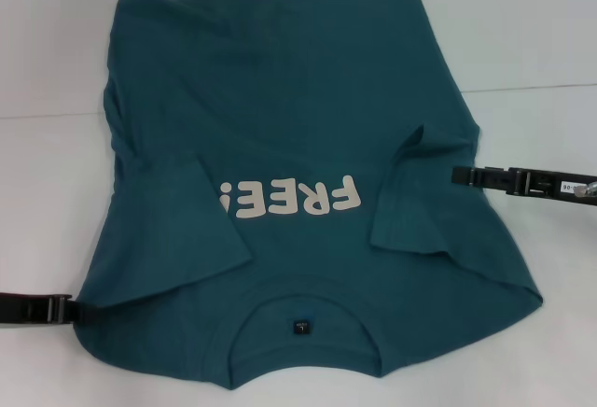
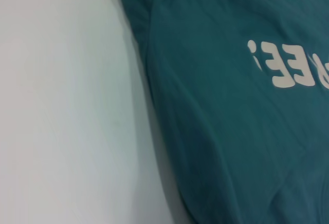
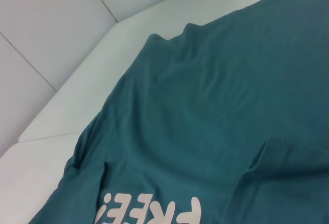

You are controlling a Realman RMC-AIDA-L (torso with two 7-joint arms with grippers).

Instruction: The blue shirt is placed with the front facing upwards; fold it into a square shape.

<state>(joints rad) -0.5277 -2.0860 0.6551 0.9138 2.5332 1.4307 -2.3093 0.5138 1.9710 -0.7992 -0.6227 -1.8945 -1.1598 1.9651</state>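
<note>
The blue shirt [image 1: 280,99] lies flat on the white table [image 1: 56,52] with its collar and dark neck label [image 1: 302,326] towards me. The pale "FREE!" lettering [image 1: 291,198] faces up. Both short sleeves [image 1: 201,220] [image 1: 420,202] are folded inward over the chest. My left gripper [image 1: 67,309] rests low at the near left, its tip against the shirt's shoulder edge. My right gripper [image 1: 459,175] reaches in from the right, its tip over the shirt's side edge by the folded sleeve. The left wrist view shows the shirt [image 2: 231,147] and lettering [image 2: 288,70]. In the right wrist view the shirt [image 3: 216,95] is creased.
A thin seam [image 1: 541,85] crosses the white tabletop, running left to right under the shirt. Bare table [image 2: 61,106] lies to the left of the shirt, and more lies to its right. In the right wrist view, white panels [image 3: 46,34] stand beyond the table's far edge.
</note>
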